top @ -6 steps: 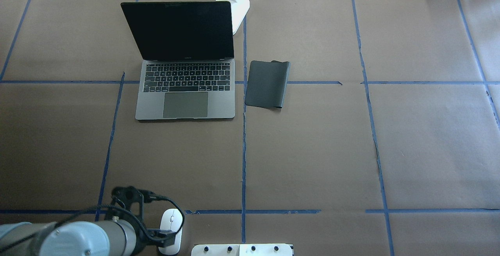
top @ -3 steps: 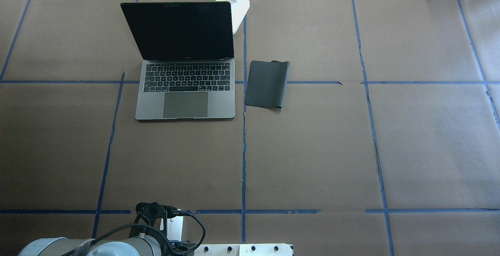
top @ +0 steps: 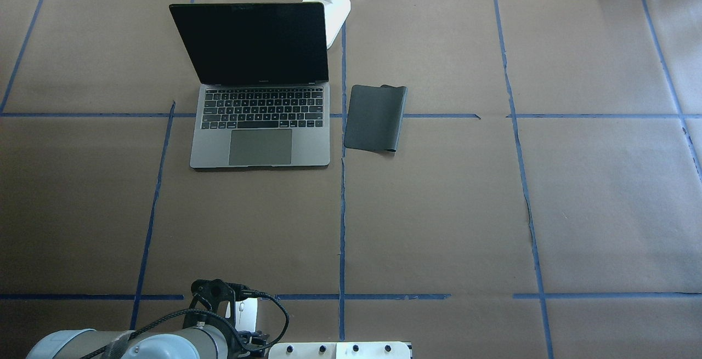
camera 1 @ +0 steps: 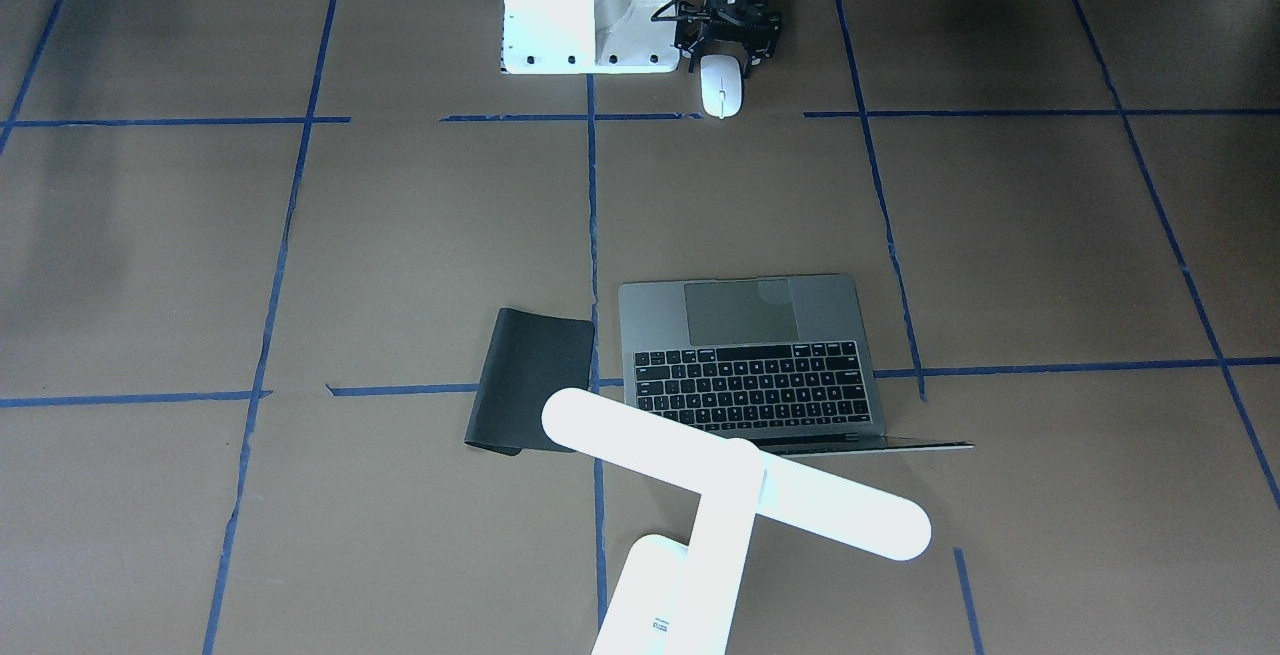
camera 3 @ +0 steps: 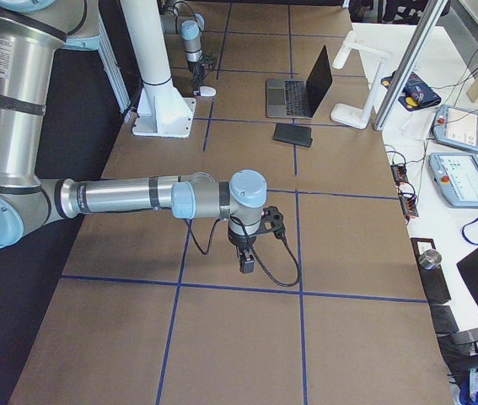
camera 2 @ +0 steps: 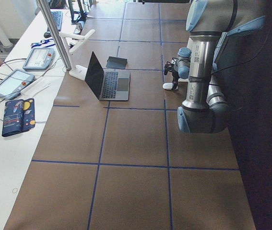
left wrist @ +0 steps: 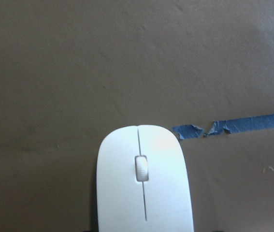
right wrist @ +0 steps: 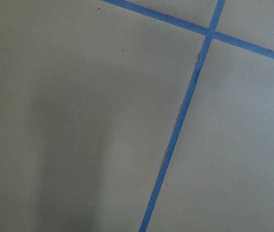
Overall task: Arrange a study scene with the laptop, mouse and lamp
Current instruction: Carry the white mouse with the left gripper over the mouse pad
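The white mouse (camera 1: pixel 722 92) lies on the brown table close to the robot's base; it also shows in the left wrist view (left wrist: pixel 144 183), and in the overhead view (top: pixel 245 315) it is mostly under the wrist. My left gripper (camera 1: pixel 728 60) stands over its rear end, open, a finger on either side. The grey laptop (top: pixel 260 129) stands open at the far side. The white lamp (camera 1: pixel 735 485) stands behind it, its base (top: pixel 334 11) by the screen. My right gripper (camera 3: pixel 245 263) hovers over bare table far to the right; it is open.
A black soft pad (top: pixel 375 118) lies just right of the laptop. The white bolted pedestal (camera 1: pixel 585 5) stands right beside the mouse and the left gripper. Blue tape lines cross the brown paper. Tablets and cables lie beyond the table's far edge.
My left wrist has swung right from beside the mouse to over it. The mouse is now mostly covered in the overhead view. Laptop, pad and lamp have not moved.
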Motion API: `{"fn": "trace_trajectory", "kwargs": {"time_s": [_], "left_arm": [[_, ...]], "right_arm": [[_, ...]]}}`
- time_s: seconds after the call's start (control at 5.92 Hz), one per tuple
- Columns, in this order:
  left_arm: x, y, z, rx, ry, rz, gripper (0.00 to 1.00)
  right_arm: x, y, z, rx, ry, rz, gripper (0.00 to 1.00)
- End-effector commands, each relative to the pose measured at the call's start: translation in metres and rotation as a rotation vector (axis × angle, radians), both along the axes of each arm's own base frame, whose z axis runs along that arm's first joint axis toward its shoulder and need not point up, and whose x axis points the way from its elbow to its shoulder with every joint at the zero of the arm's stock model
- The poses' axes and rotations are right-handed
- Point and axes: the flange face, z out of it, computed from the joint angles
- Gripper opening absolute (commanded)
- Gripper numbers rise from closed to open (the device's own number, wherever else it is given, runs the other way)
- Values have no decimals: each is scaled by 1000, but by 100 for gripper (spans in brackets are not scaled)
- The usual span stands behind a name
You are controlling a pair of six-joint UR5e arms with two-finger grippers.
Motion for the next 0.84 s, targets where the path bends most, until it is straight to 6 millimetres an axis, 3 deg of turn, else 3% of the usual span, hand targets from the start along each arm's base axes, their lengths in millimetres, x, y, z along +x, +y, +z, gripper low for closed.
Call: {"fn": "trace_trajectory", "kwargs": {"time_s": [0.0,0.34,0.51,0.68], "left_arm": [[-1,-5,2,0,-7,-10,50],[-12,-28,-5,-3,9,-51,23],[-16,-48,-19,-1,34,-86,20],[-16,-78,-53,10,91,-135,19]], "right_arm": [[0,0,0,-1,0,0,100],[0,0,0,0,-3,0,100],[0,0,0,0,-5,0,100],[-1,0,0,-1,-9,0,100]]}}
